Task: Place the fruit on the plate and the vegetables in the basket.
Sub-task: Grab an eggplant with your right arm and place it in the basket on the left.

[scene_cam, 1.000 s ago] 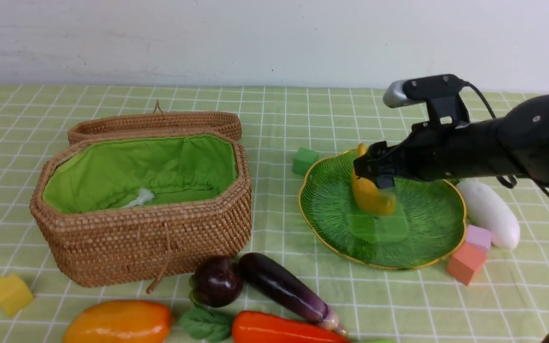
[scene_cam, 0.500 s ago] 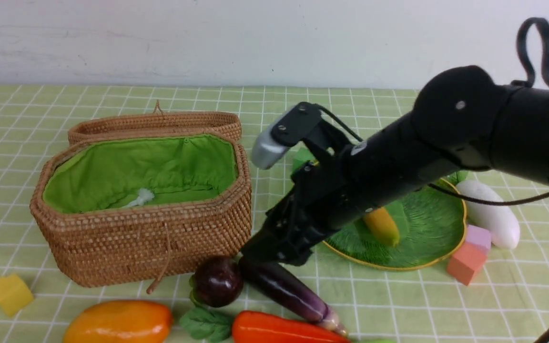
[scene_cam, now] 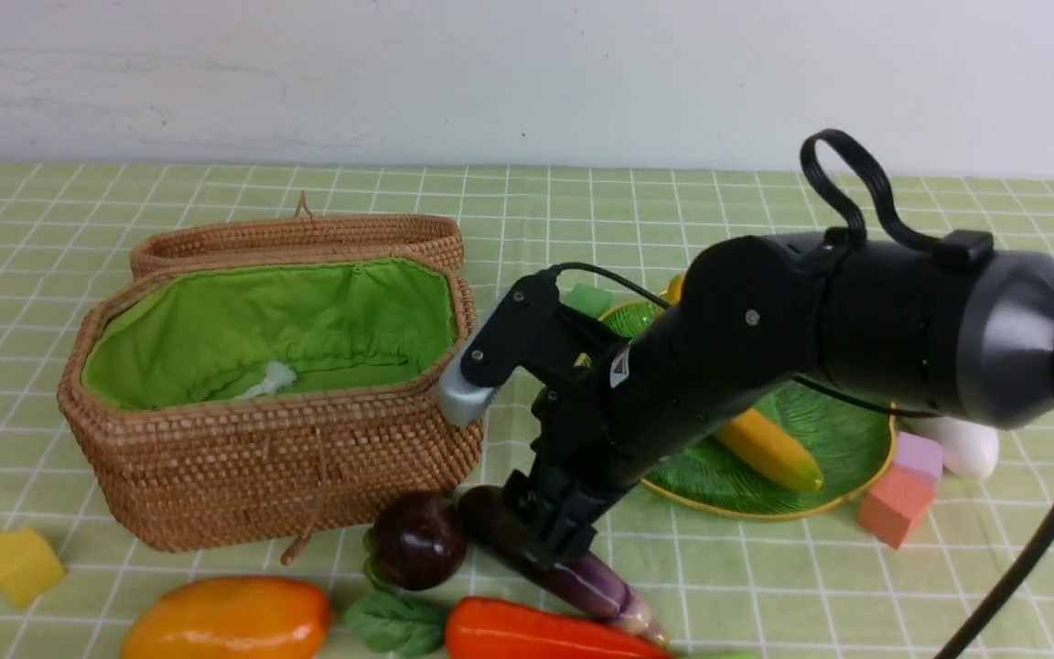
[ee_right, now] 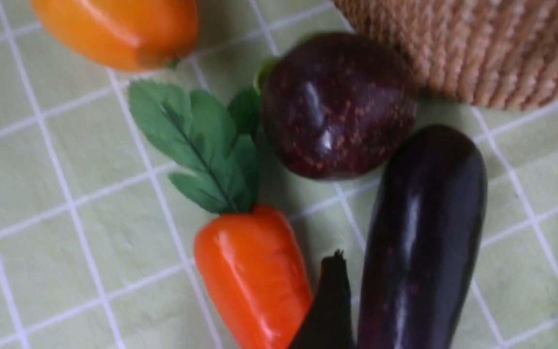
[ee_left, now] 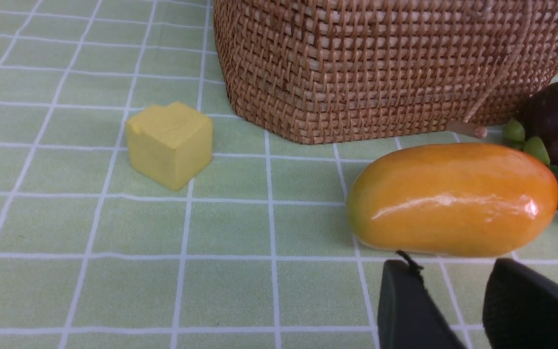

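The right end effector (ee_right: pixel 453 295) is positioned over the eggplant (ee_right: pixel 419 232) with its jaws spread wide, one finger to each side of the purple body; nothing is clamped. The finger nearer the carrot (ee_right: pixel 255 271) occupies the narrow gap between carrot and eggplant, while the other finger has a strip of bare cloth between it and the eggplant. The left end effector (ee_left: pixel 453 300) has its fingers parted and empty, near the mango (ee_left: pixel 453 198). The wicker basket (scene_cam: pixel 271 467) stands on the counter (scene_cam: pixel 545 183) at the left, its green-lined opening facing up and unobstructed; its woven lid (scene_cam: pixel 298 243) lies behind the rear rim. The dark maroon fruit (scene_cam: pixel 419 540) sits just beside the basket's near right corner and next to the eggplant's rounded end, leaving little clearance there. The mango and the carrot lie along the near edge of the front view, which cuts both off. At the right, the green glass dish (scene_cam: pixel 838 439) holds the banana (scene_cam: pixel 769 448) inside its gold rim, partly hidden by the right arm (scene_cam: pixel 765 311). Pink (scene_cam: pixel 919 458) and red foam cubes (scene_cam: pixel 896 506) and the white radish (scene_cam: pixel 969 446) border the dish's right side. Bare cloth extends from the yellow foam cube (scene_cam: pixel 18 566) toward the left edge.
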